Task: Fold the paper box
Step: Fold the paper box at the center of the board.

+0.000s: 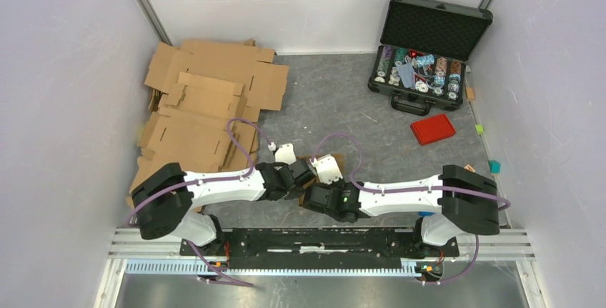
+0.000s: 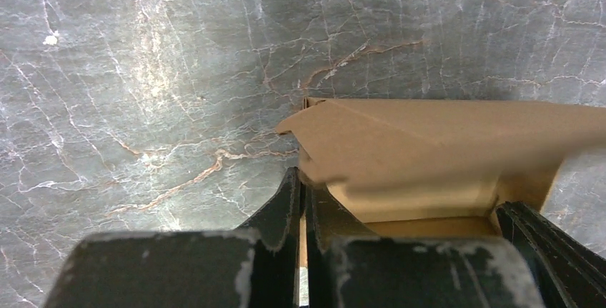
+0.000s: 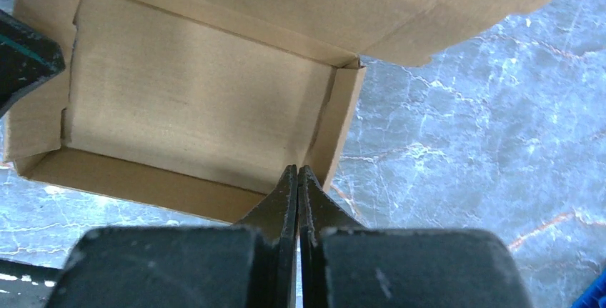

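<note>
I find the paper box (image 3: 193, 101) with its walls raised and the lid flap not yet closed. The left gripper (image 2: 300, 179) apparently pinches one wall; the right gripper (image 3: 297, 172) is closed at its corner.

The top camera hangs above and behind the arm bases, looking steeply down over the whole table (image 1: 336, 101) from far off. Each wrist camera sits just behind its own jaws and looks along them, very close. The left one faces the table and the outside of the paper box (image 2: 429, 143); the right one looks into it. All three views share that box near the table's middle.
</note>
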Tool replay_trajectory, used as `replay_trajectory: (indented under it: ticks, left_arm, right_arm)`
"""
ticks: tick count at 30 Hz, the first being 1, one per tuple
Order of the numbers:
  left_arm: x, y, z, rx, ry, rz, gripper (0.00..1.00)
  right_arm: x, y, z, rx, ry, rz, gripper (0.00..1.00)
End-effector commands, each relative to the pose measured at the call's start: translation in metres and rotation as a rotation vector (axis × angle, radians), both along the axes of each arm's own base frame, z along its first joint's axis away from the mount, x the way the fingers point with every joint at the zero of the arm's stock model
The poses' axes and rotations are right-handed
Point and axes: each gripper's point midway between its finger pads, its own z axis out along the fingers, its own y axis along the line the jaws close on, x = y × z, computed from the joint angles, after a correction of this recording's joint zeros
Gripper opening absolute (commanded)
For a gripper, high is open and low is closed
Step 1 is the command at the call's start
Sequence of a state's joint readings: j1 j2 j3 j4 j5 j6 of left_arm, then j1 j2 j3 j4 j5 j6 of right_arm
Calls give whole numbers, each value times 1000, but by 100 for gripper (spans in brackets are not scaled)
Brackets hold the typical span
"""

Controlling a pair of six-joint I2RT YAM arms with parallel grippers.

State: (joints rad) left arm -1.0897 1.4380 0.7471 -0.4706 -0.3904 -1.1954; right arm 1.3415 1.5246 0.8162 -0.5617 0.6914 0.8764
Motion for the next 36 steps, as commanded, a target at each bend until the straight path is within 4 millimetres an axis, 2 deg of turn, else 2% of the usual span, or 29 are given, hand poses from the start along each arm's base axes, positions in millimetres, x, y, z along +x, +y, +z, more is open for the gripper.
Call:
replay_trajectory:
  ticks: [1, 7, 10, 13, 14, 16, 17, 19, 23, 31, 36]
  left_arm:
    - [8, -2, 8, 34, -45, -21, 2]
    - [8, -6, 10, 28, -40, -39, 2]
    - [9, -6, 10, 37, -44, -50, 2]
    - [9, -6, 9, 51, -44, -63, 2]
    - [9, -5, 8, 58, -43, -68, 2]
    - [9, -6, 8, 70, -42, -81, 2]
    - [9, -7, 8, 72, -41, -91, 2]
    - [10, -8, 8, 81, -41, -109, 2]
    - [9, -8, 8, 78, -44, -108, 2]
    - [11, -10, 13, 72, -56, -113, 2]
    - [9, -13, 12, 73, -54, -118, 2]
  right_arm:
    - [3, 16, 13, 86, -25, 79, 0]
    - [1, 20, 32, 237, -78, 160, 0]
    - [6, 5, 42, 271, -134, 132, 1]
    - [9, -10, 51, 291, -185, 126, 7]
    - [9, -14, 52, 294, -192, 129, 13]
    - [7, -23, 48, 283, -188, 126, 43]
    - [6, -26, 45, 277, -180, 121, 50]
    - [4, -31, 38, 267, -162, 122, 57]
    - [2, -32, 28, 240, -139, 129, 57]
    - [5, -18, 18, 168, -107, 115, 45]
    - [4, -10, 15, 187, -86, 101, 42]
